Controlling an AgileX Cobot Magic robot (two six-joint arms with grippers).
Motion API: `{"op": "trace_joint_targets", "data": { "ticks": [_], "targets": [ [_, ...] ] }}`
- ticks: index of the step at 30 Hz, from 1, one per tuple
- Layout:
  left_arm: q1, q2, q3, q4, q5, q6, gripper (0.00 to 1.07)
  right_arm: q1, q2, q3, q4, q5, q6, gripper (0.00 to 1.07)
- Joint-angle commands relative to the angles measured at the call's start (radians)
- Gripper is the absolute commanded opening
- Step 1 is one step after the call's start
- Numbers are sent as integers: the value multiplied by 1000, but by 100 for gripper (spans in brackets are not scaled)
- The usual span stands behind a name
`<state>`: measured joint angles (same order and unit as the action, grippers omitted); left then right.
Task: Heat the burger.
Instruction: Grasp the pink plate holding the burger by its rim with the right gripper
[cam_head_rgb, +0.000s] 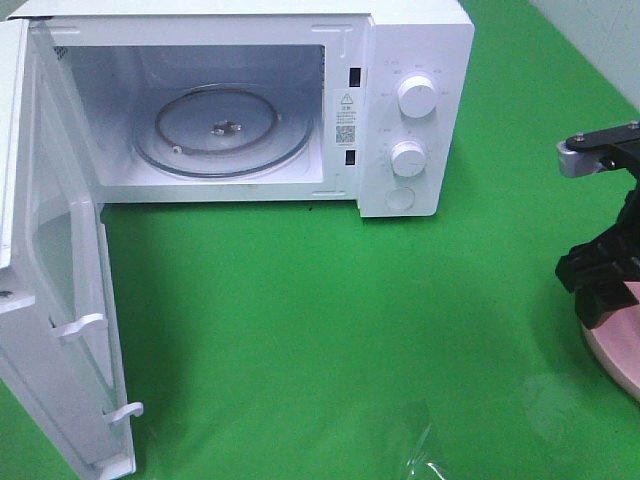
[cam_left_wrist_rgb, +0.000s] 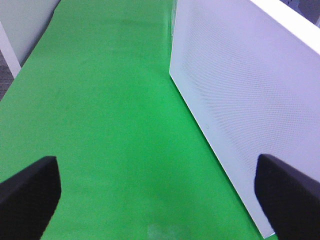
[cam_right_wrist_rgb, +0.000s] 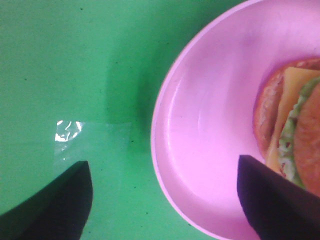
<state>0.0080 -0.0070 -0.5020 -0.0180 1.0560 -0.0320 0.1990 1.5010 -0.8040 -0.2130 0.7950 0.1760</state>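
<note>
The burger (cam_right_wrist_rgb: 295, 135) is being carried by a shallow pink plate (cam_right_wrist_rgb: 200, 150), toward one side of the dish, with its bun, yellow cheese, green lettuce and brown patty being shown to the right wrist camera. In the high view the burger itself is being hidden behind the right arm, and only an edge of the plate is being seen at the right border of the green cloth (cam_head_rgb: 330, 320).

The right gripper (cam_right_wrist_rgb: 165, 210) is being held above the plate with its jaws spread wide and nothing between them. One finger is being seen over the plate just beside the burger, the other over the cloth. A piece of clear plastic film (cam_right_wrist_rgb: 75, 135) is being seen flat on the cloth near the plate.

Well apart from the plate, a white microwave (cam_head_rgb: 415, 100) is being kept with its door (cam_head_rgb: 60, 300) swung fully open, so that the glass turntable (cam_head_rgb: 225, 130) is being exposed.

The left gripper (cam_left_wrist_rgb: 157, 200) is likewise being held wide open and empty above the cloth, beside a white dotted panel (cam_left_wrist_rgb: 240, 100).
</note>
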Motion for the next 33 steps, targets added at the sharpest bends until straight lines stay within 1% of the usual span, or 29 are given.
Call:
{"op": "trace_joint_targets", "data": {
  "ticks": [1,6,16,27,32,33],
  "targets": [
    [0,-20,3,0,-15,2,98,-13,20,20,24,-23,12,76],
    [0,-20,3,0,-15,2,98,-13,108,33,29,-77,40,76],
    [0,-20,3,0,-15,2,98,-23,226,33,37,-182,54,76],
    [0,-20,3,0,-15,2,98,-23,301,33,33,-261,73,76],
    [0,-20,3,0,-15,2,98,-23,305,33,17,-266,89,72],
    [0,-20,3,0,-15,2,98,-23,305,33,8,-264,106,65]
  ]
}}
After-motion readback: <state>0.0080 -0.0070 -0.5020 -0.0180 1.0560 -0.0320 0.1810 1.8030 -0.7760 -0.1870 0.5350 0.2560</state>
